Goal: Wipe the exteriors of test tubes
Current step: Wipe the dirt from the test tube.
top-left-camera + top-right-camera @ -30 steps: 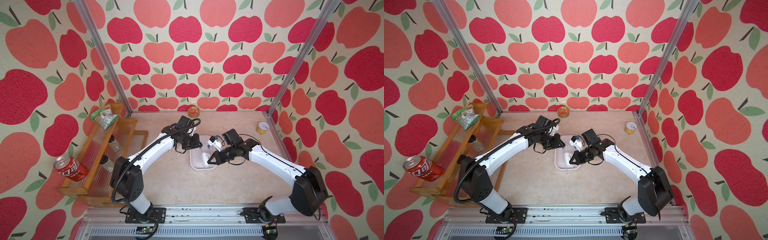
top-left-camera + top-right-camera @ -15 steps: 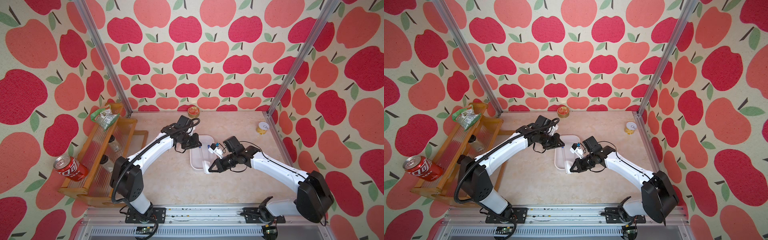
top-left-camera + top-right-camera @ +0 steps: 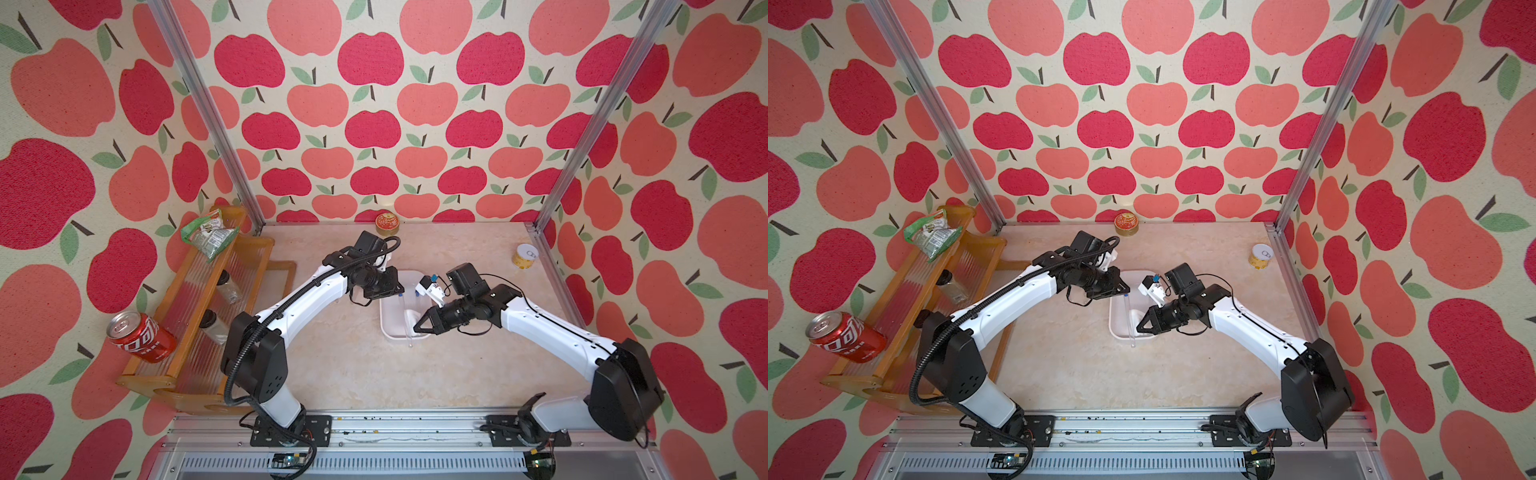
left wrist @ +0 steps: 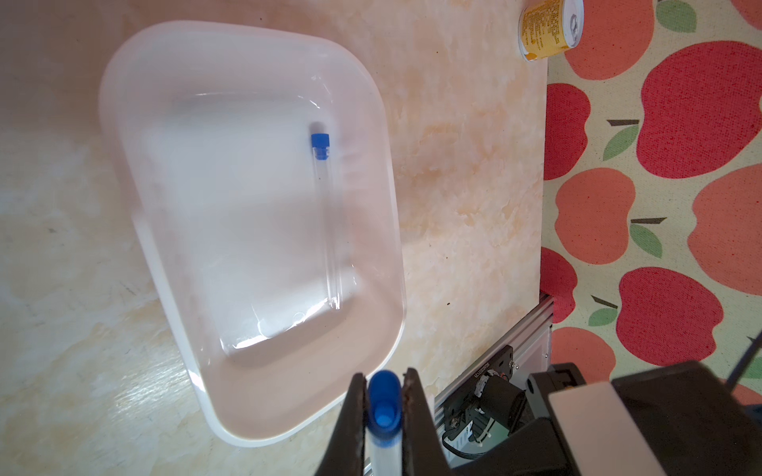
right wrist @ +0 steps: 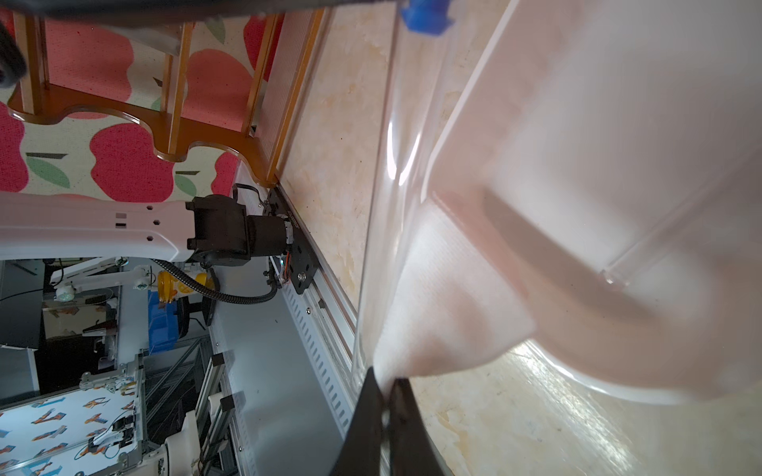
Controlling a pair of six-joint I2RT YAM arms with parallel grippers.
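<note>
While your left jaws clamp one tube [image 4: 384, 449] and your right jaws pinch the cloth [image 5: 445, 313] beside it, wiping seems underway. Another tube [image 4: 328, 214] lies in the tray [image 4: 247, 49].

Robotics lab test booth, dressed to look homely. Walls [image 3: 374, 124] printed with red and pink apples hang on bare aluminium posts [image 3: 207, 116] around a marble-look tabletop [image 3: 374, 374]. Two white robot arms [image 3: 299, 299] are bolted to a metal rail [image 3: 415, 428] at the front edge. Household props sit around: a wooden rack [image 3: 183, 345], a soda can [image 3: 141, 337], a small red tin [image 3: 387, 223]. Past the booth, the right wrist view shows another white robot arm [image 5: 99, 272] and metal framing [image 5: 181, 362].
</note>
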